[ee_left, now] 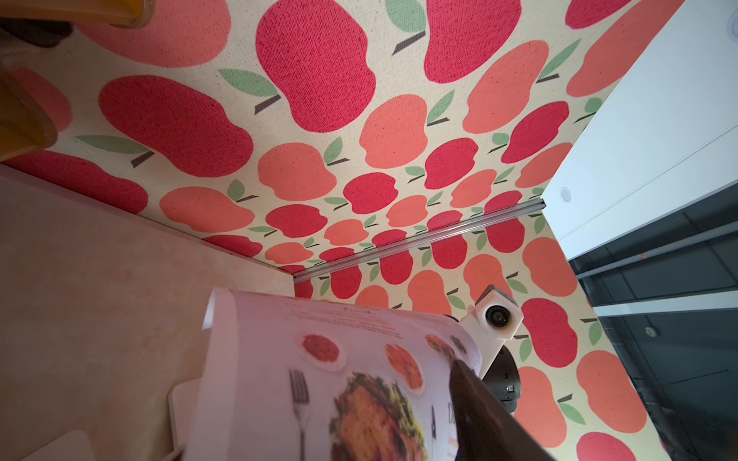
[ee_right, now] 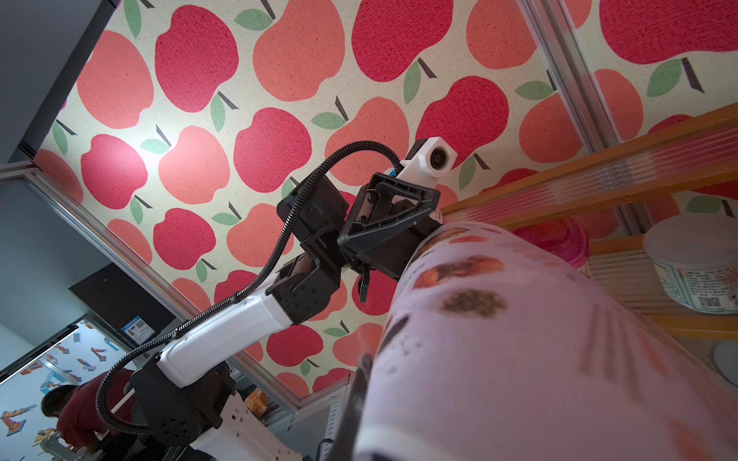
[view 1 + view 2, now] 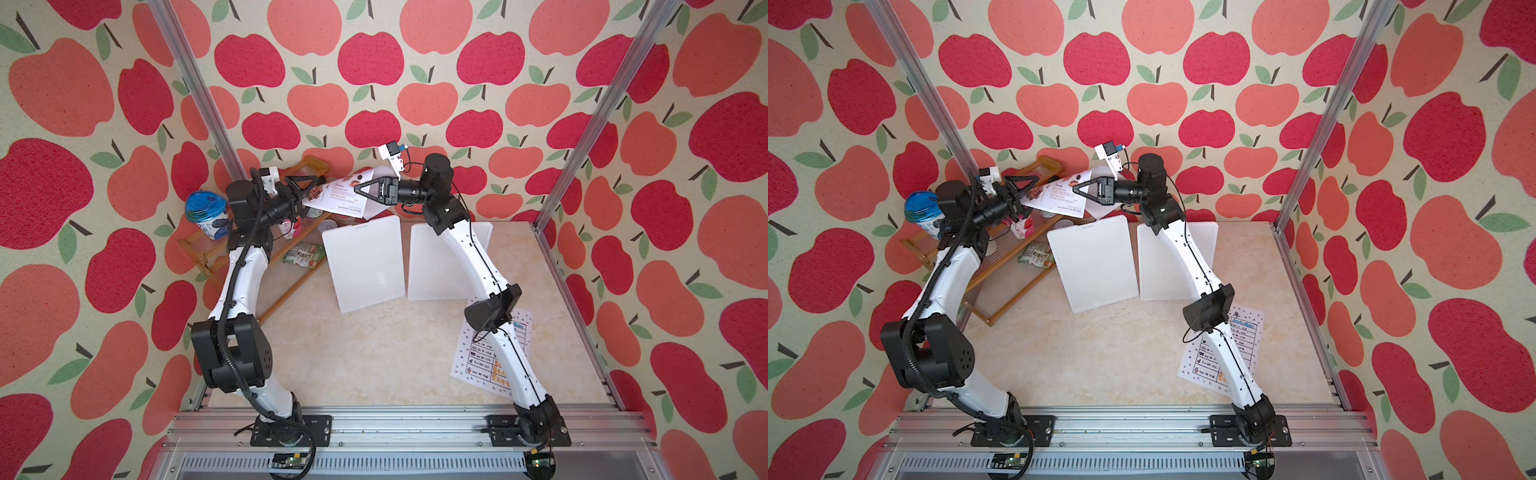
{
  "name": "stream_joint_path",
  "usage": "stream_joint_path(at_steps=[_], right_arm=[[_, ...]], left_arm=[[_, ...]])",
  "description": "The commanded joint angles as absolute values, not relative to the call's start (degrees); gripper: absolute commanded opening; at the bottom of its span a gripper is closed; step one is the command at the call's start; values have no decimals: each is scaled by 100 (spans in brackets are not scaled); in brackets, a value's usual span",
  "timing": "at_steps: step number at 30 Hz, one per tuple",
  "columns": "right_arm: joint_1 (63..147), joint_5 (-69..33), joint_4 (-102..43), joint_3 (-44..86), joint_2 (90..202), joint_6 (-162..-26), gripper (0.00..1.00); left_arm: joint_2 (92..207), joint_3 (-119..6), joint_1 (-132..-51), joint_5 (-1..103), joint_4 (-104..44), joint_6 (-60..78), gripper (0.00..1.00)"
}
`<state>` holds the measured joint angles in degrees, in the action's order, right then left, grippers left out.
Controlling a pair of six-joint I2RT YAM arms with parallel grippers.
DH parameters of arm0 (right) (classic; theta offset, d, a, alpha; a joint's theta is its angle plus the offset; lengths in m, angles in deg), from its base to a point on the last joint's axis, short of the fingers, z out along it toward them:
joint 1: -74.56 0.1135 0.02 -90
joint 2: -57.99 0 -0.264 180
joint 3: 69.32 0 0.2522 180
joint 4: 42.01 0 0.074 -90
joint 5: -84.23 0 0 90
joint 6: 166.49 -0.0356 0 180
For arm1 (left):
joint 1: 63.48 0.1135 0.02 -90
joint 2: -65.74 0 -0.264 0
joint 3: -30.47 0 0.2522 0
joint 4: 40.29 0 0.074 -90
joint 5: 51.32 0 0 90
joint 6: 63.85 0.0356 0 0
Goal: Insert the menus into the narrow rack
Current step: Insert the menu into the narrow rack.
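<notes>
A food-photo menu (image 3: 345, 199) hangs between two grippers — over the tabletop's (image 3: 374, 353) far edge.
Both top views: right gripper (image 3: 356, 189) clamped on it, left gripper (image 3: 316, 191) at its other end — grip unclear; gridded menu (image 3: 478, 363) flat by the right edge. Left wrist: a finger (image 1: 475, 403) against the photos. Right wrist: paper bowed, blurred.

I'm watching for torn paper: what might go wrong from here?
1. The food menu bows in mid-air between the right claw, shut on it, and the left claw at its other edge; opposed pulls may crease or tear it.
2. It hangs close to the wooden shelf and pink tub, which a swing might knock.
3. The second menu lies under the right arm; it could be dragged.
</notes>
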<state>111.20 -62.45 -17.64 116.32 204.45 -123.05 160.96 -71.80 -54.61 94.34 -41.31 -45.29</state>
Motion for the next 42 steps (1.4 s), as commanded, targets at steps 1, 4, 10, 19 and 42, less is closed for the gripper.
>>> stream_joint_path(at_steps=[1,4,10,19,42], right_arm=[[11147,-6247,-1039,11794,20208,-11559,0],[11147,-6172,-855,11793,20287,-11371,0],[11184,-6027,-551,11794,20405,-10927,0],[11226,-5843,-710,11794,20684,-10798,0],[11299,-5385,-1180,11794,21170,-11435,0]], left_arm=[[16162,-7478,-5364,9370,-4098,-4349,48],[16188,-7569,-5346,9384,-3901,-4073,38],[16216,-7540,-5346,9540,-3964,-3691,38],[16326,-7600,-5433,9876,-3954,-2846,60],[16339,-7820,-5144,10165,-2648,-1679,77]])
